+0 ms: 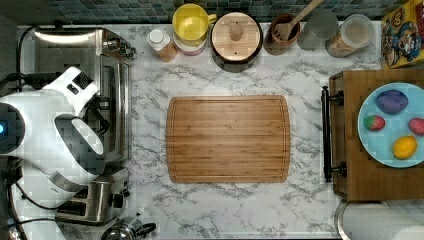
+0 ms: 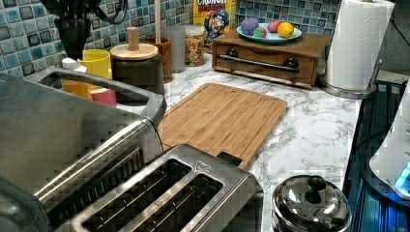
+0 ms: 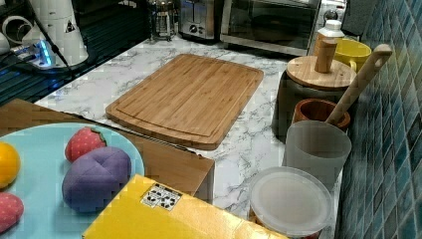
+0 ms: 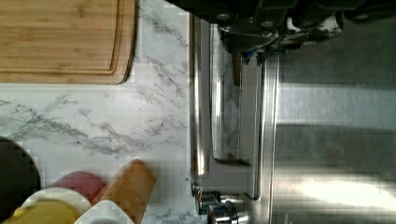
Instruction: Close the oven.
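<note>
1. Oven [image 1: 65, 45]: sits at the top view's left, directly under the gripper [image 4: 252, 49]. The gripper hangs over the top edge of the door [image 4: 224, 116], behind the handle [image 4: 198, 116].
2. Gripper state: it is nearly closed and holds nothing that you can see, though the tip is dark and cropped in the wrist view.
3. The door looks nearly upright, and it's unclear whether it is fully latched. A small gap may remain, so judge the task as close to done, not confirmed.
4. Risk: if you push down instead of inward, the gripper may skid off the door edge onto the glass or jam behind the handle.
5. Risk: if you push too hard, the whole oven could slide on the marble.
6. Knobs [image 4: 217, 207] sit at the far end of the handle from the gripper. If you drift along the bar you could bump one.
7. The cutting board [image 1: 228, 138] lies well out in front of the gripper, past the door, and poses no threat.
</note>
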